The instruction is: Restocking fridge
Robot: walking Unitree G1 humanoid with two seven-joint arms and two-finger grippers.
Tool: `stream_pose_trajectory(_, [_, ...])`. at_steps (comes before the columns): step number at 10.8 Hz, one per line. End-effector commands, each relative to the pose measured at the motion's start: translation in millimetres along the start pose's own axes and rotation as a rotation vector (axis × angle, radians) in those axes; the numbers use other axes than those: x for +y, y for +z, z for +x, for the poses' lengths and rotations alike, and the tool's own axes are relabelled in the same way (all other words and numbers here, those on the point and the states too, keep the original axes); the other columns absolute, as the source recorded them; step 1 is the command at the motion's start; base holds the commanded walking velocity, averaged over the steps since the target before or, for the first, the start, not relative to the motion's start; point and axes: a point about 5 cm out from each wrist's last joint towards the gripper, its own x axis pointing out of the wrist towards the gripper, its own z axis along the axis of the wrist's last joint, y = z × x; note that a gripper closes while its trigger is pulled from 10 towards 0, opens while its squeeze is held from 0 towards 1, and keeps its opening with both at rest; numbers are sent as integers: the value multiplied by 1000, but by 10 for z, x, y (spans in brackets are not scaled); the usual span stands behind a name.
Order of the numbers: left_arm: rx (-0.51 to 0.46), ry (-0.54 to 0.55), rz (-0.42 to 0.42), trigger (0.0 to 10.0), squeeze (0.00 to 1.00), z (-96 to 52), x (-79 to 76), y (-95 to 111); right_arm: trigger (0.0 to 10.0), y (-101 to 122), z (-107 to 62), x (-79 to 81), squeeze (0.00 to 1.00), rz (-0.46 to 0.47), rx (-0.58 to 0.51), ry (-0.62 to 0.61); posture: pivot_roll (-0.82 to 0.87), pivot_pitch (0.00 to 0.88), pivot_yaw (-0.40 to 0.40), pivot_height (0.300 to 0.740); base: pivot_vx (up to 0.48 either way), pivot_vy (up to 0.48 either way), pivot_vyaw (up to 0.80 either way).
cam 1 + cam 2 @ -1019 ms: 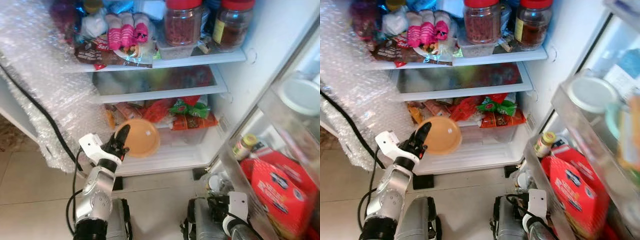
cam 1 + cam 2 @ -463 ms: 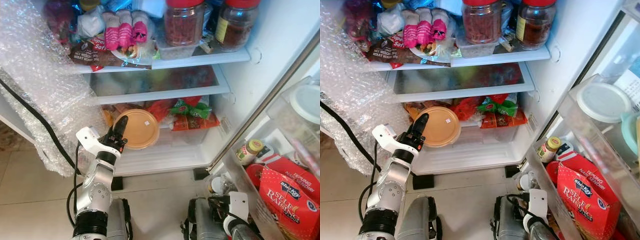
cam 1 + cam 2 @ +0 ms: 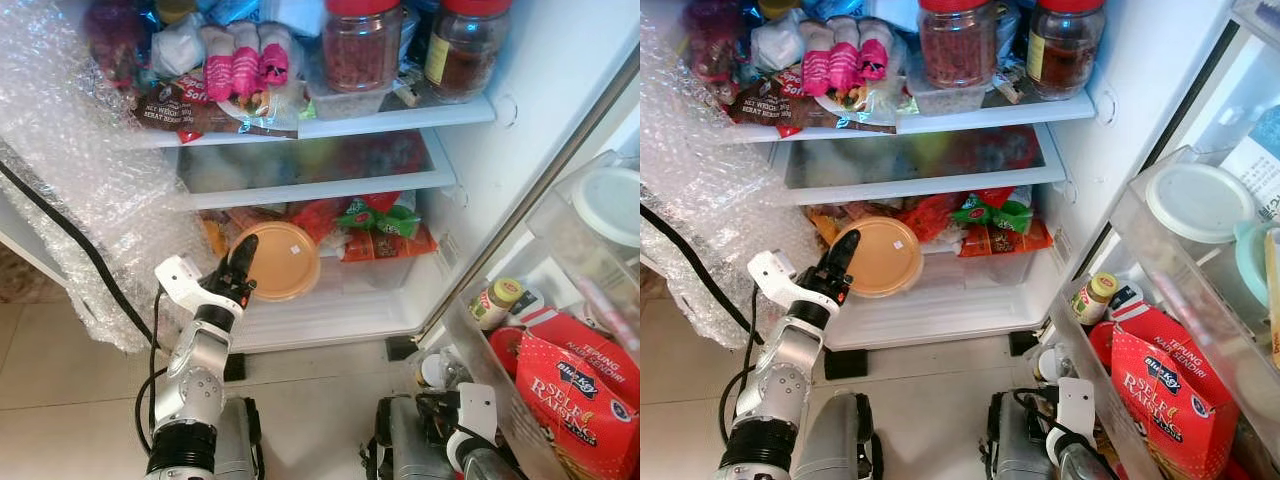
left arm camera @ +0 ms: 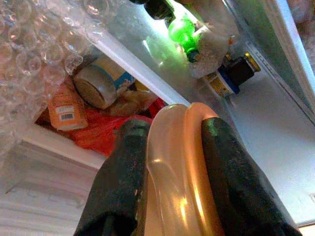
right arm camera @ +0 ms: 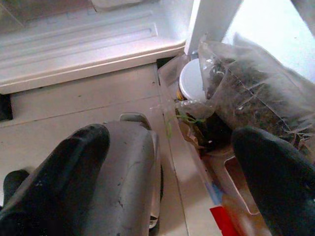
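Note:
My left gripper (image 3: 243, 262) is shut on the rim of a round orange lidded container (image 3: 277, 261), holding it upright on edge at the mouth of the fridge's bottom drawer (image 3: 330, 300). The left wrist view has the orange container (image 4: 177, 182) pinched between both black fingers (image 4: 118, 182), with jars and red packets behind it. My right gripper (image 5: 172, 162) hangs low by my body, open, with nothing between its fingers (image 5: 54, 177). The fridge stands open with full shelves (image 3: 330, 125).
Bubble wrap (image 3: 90, 190) and a black cable (image 3: 80, 240) hang at the left of the fridge. The open door's racks (image 3: 560, 330) at the right hold a red flour packet (image 3: 575, 390), a small jar (image 3: 495, 302) and a white lid. Tiled floor lies below.
The container in my left gripper has moved up and inward, toward the bottom drawer's packets. The door has swung a little, so its rack looks displaced. The right arm has stayed low.

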Motion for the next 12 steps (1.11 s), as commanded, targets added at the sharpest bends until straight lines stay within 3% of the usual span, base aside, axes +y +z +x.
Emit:
stream_pose_trajectory(1, [7,-7,8,10000,0,-7,2,-12,10000,-411,-132,5,0,12,173,-2,-72,244,38,606,0,0,0])
stream_pose_trajectory(12, [29,-20,14,10000,0,-11,-11,-53,10000,-413,-131,3,0,10,178,2,-69,241,36,606,257,0,0])
